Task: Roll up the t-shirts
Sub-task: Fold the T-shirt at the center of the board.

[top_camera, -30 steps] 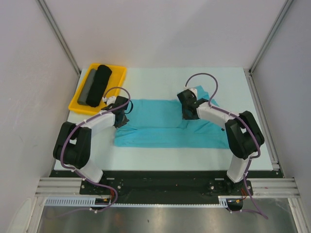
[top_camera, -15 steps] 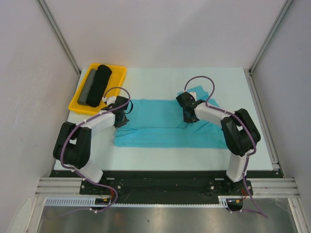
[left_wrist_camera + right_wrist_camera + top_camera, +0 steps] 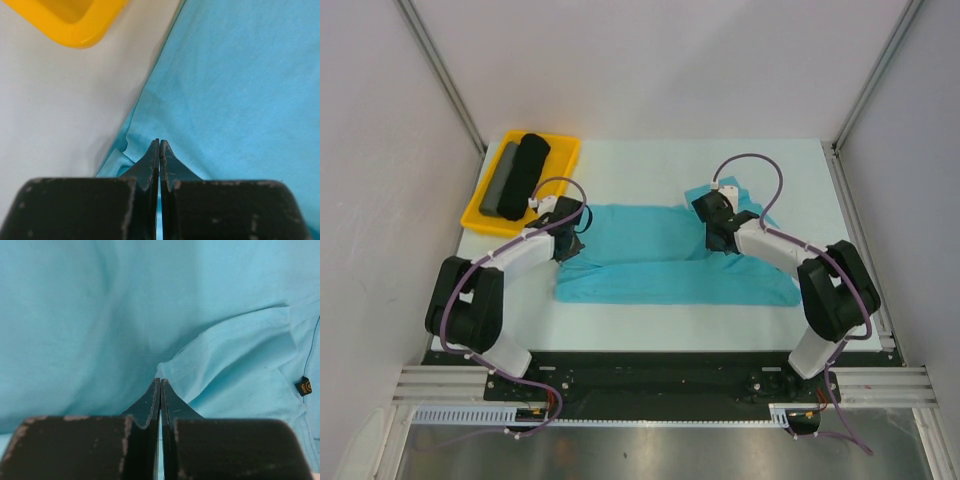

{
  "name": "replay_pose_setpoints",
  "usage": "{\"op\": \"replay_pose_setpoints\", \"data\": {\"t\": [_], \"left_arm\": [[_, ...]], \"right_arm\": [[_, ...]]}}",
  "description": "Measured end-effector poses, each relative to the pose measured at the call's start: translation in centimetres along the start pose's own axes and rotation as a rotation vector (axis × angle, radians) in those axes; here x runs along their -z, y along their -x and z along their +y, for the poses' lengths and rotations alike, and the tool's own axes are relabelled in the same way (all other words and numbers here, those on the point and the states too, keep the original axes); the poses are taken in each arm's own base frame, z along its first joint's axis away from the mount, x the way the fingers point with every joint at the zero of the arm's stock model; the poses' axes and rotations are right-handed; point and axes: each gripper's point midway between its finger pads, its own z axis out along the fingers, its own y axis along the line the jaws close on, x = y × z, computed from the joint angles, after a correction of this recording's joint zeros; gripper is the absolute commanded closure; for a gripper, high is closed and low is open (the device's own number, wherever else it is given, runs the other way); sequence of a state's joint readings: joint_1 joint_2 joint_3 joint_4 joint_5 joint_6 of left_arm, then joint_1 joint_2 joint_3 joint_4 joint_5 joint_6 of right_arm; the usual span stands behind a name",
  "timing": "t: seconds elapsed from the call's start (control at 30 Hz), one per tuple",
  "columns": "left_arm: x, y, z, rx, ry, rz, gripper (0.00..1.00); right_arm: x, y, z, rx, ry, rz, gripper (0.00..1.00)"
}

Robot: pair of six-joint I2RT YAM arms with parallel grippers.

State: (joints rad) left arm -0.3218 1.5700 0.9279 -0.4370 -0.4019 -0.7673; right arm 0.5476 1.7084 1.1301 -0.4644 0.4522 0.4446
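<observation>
— Comparing with 1 second ago, what have we shifted?

— Mostly our right arm. Its elbow has swung outward, and the right pincer has slid a little to the right over the shirt. The left pincer has hardly stirred.

— And the grips?

— Both pincers are pressed together. In each wrist view the tips meet at a puckered fold. So we judge the left is pinching the shirt's left edge, and the right a hemmed fold near the dark label.

— Where does the shirt lie?

— Across the middle of the worktop, laid out as a long band between our 2 arms. The black roll and grey roll sit side by side in the tray at the far left.

— So what does the shift mean?

— We think we are still tidying the band, drawing the cloth taut lengthwise. No rolling has begun on this shirt. 2 rolls look done, and this 1 is left.
</observation>
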Motion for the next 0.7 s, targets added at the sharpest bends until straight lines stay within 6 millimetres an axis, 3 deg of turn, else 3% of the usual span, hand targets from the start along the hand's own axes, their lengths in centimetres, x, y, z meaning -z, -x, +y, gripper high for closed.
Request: {"op": "replay_pose_setpoints", "data": {"t": [0.13,0.23,0.27,0.33,0.37,0.4,0.43,0.53,0.63,0.7], "left_arm": [[0.3,0.4,0.0,0.005,-0.003,-0.013,1.0],[0.3,0.4,0.0,0.005,-0.004,-0.014,1.0],[0.3,0.4,0.0,0.005,-0.003,-0.013,1.0],[0.3,0.4,0.0,0.004,-0.004,-0.013,0.98],[0.3,0.4,0.0,0.0,-0.006,-0.014,0.93],[0.3,0.4,-0.1,-0.006,-0.011,-0.013,0.86],[0.4,0.4,-0.2,-0.011,-0.019,-0.011,0.7],[0.7,0.6,-0.6,-0.035,-0.045,-0.016,0.43],[1.1,1.7,-1.6,-0.052,-0.09,-0.042,0.38],[1.4,3.0,-2.6,-0.058,-0.122,-0.076,0.38]], "right_arm": [[0.7,1.3,0.0,-0.038,0.022,-0.066,0.99],[0.7,1.9,0.5,-0.055,0.041,-0.097,0.81],[0.6,2.0,0.6,-0.055,0.049,-0.103,0.67],[0.6,2.2,1.1,-0.057,0.072,-0.113,0.55],[0.5,2.4,1.3,-0.05,0.084,-0.117,0.45],[0.6,2.5,1.5,-0.047,0.094,-0.12,0.43],[0.5,2.7,1.6,-0.047,0.108,-0.124,0.41],[0.4,3.1,1.9,-0.053,0.154,-0.129,0.37],[0.5,4.3,0.9,-0.093,0.194,-0.139,0.36],[0.6,6.1,-0.2,-0.149,0.233,-0.169,0.37]]}}
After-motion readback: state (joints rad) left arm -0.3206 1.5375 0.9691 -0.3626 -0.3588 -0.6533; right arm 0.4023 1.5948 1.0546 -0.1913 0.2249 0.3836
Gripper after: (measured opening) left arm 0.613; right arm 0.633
